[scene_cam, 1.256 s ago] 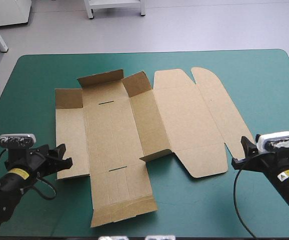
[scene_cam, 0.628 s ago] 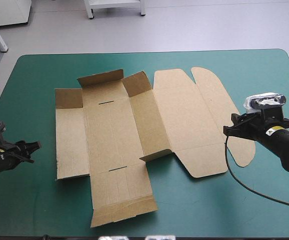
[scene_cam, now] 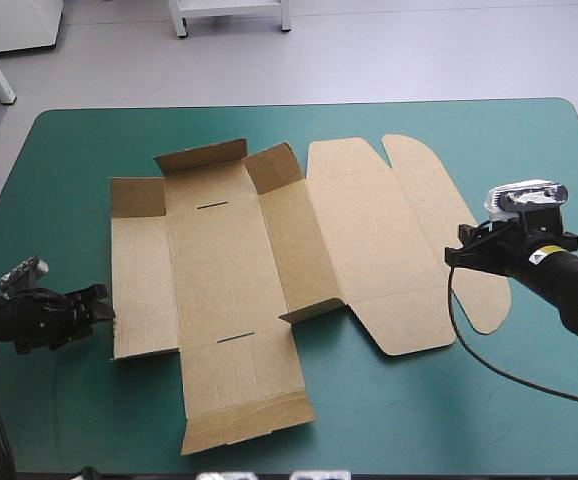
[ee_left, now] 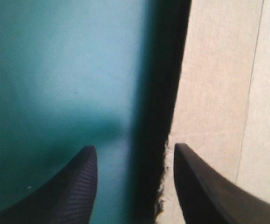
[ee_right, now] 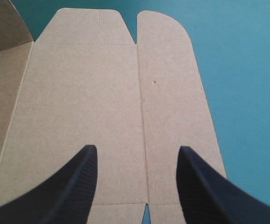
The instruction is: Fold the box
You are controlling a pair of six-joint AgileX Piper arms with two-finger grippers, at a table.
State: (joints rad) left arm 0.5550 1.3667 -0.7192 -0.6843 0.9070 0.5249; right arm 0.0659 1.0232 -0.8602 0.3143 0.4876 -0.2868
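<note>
Box (scene_cam: 269, 270) mostly flat mid-table on teal-green cover (scene_cam: 69, 150), far flaps part raised. My L gripper (ee_left: 135, 149): fingers apart, astride box's left edge. R gripper (ee_right: 137, 149): fingers apart, over crease by rounded flap (ee_right: 172, 70). Board prob. light, stiff betw. scores, may slide. Pinch at edges, bend along creases.

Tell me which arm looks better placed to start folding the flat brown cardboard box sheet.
Probably the left. The left gripper is open at the left edge of the brown cardboard box sheet, that edge between its fingers. The right gripper, also open, is above the flat lid panel.
</note>
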